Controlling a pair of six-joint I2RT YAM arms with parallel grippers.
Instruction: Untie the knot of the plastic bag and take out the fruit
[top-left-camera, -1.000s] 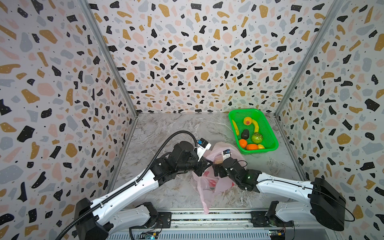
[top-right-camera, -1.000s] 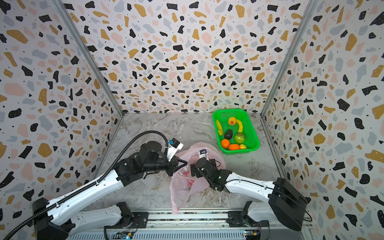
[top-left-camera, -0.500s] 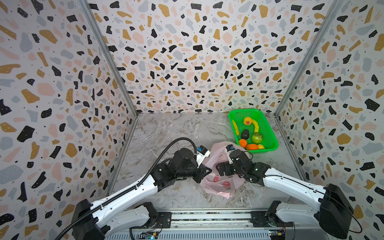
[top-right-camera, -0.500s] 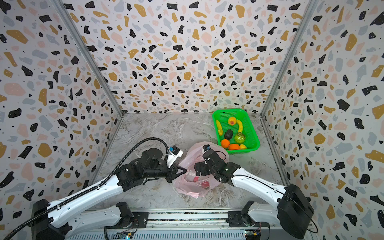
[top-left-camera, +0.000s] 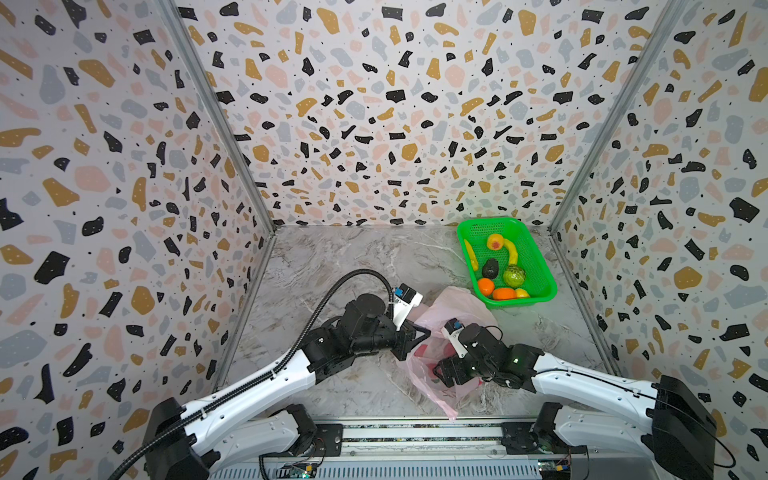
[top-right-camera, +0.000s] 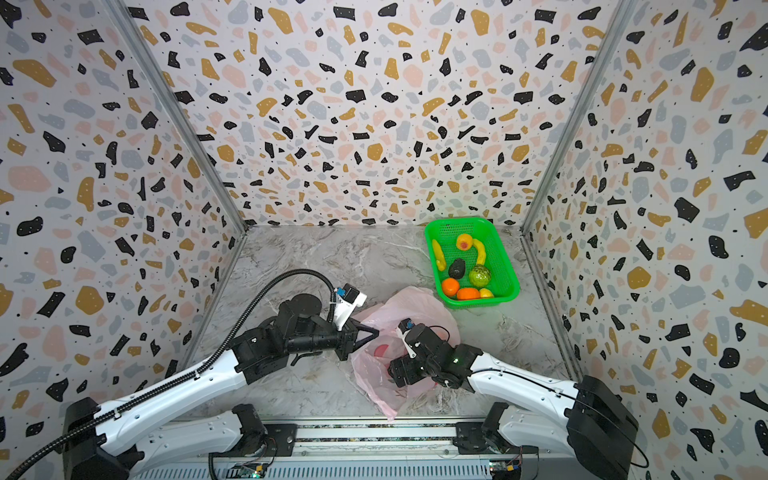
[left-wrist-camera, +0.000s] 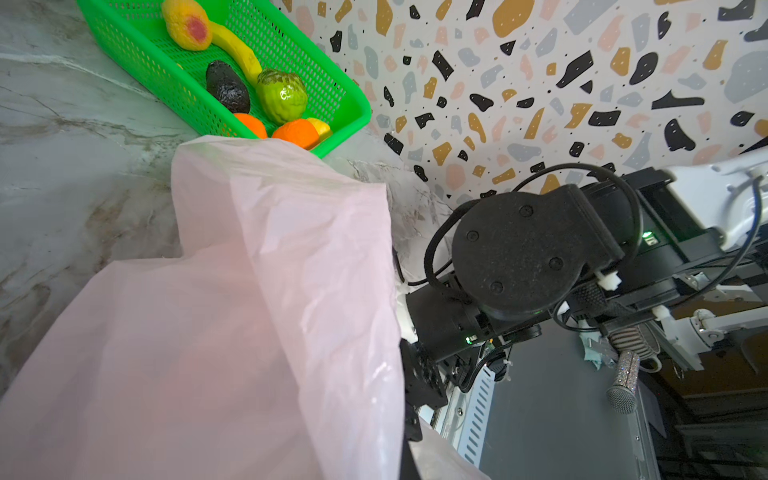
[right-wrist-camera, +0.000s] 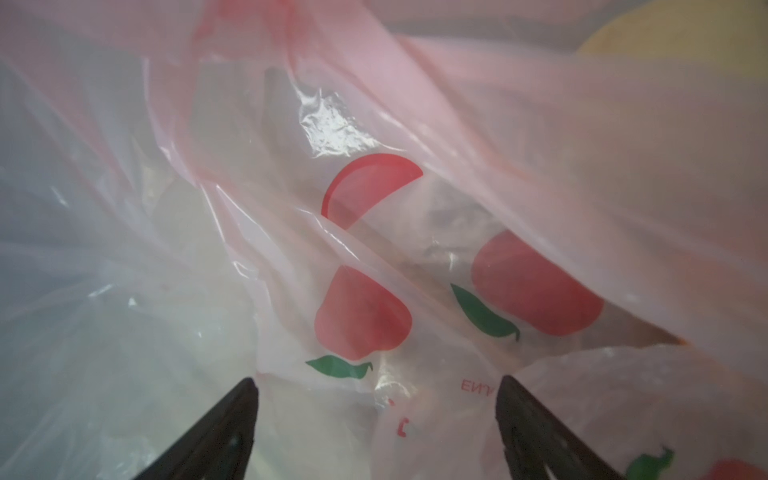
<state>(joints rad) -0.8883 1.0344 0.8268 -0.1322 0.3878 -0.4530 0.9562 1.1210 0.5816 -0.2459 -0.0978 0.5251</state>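
Note:
The pink plastic bag (top-left-camera: 457, 307) (top-right-camera: 419, 305) lies crumpled at the front middle of the marble floor. My left gripper (top-left-camera: 424, 334) (top-right-camera: 374, 332) is shut on the bag's near-left edge and holds that film up. In the left wrist view the film (left-wrist-camera: 249, 291) hides its jaws. My right gripper (top-left-camera: 436, 372) (right-wrist-camera: 376, 386) is open and points into the bag, with printed film (right-wrist-camera: 365, 311) just beyond its fingertips (right-wrist-camera: 232, 415). A yellowish rounded shape (right-wrist-camera: 665, 33) shows through the film. The knot is hidden. Fruit lies in the green basket: peach (top-left-camera: 495, 241), avocado (top-left-camera: 490, 268), bumpy green one (top-left-camera: 514, 275), tangerines (top-left-camera: 485, 286).
The green mesh basket (top-left-camera: 536, 257) (top-right-camera: 503, 257) (left-wrist-camera: 137, 45) stands at the back right, touching the bag's far edge. Speckled walls close in the left, back and right. A metal rail (top-left-camera: 415, 432) runs along the front edge, under the bag's hanging tip.
The right gripper swung toward the far side and came back toward the front, now pointing into the bag; its jaws narrowed a little. The bag's loose film shifted shape. The left gripper kept its grip.

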